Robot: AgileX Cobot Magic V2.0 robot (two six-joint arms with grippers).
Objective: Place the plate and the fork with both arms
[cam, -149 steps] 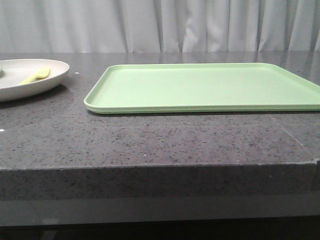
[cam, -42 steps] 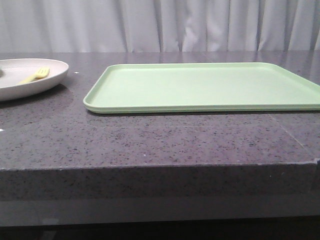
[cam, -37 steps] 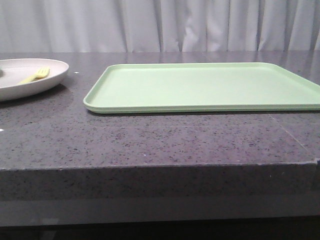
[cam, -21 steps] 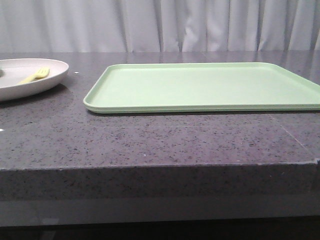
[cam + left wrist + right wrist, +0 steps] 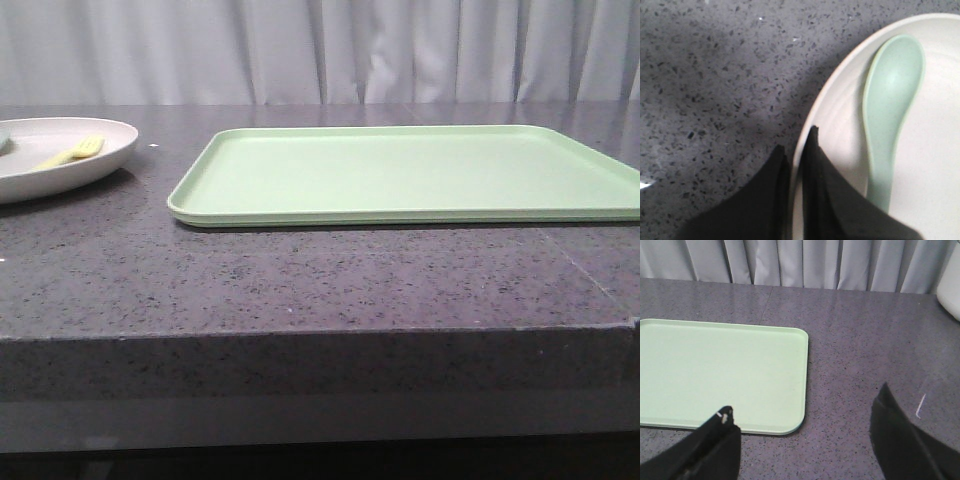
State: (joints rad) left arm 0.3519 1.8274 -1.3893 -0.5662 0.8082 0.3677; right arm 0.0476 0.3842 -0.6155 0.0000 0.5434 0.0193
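The cream plate (image 5: 100,160) sits at the table's far left, cut off by the front view's edge. The small yellow fork (image 5: 76,152) lies in it. In the left wrist view my left gripper (image 5: 796,142) is closing on the plate's (image 5: 935,150) rim, one black finger outside the rim and one inside. A pale green spoon (image 5: 890,110) lies in the plate just beside the inner finger. My right gripper (image 5: 806,402) is open above bare table, near the corner of the light-green tray (image 5: 715,370), holding nothing. Neither gripper shows in the front view.
The flat green tray (image 5: 400,175) takes up the middle and right of the dark speckled table (image 5: 300,280). Grey curtains hang behind. A white object (image 5: 951,285) sits at the table's far side in the right wrist view.
The fork has shifted very slightly on the plate, and a sliver of the grey-green spoon now shows at the front view's left edge. The tray has not moved.
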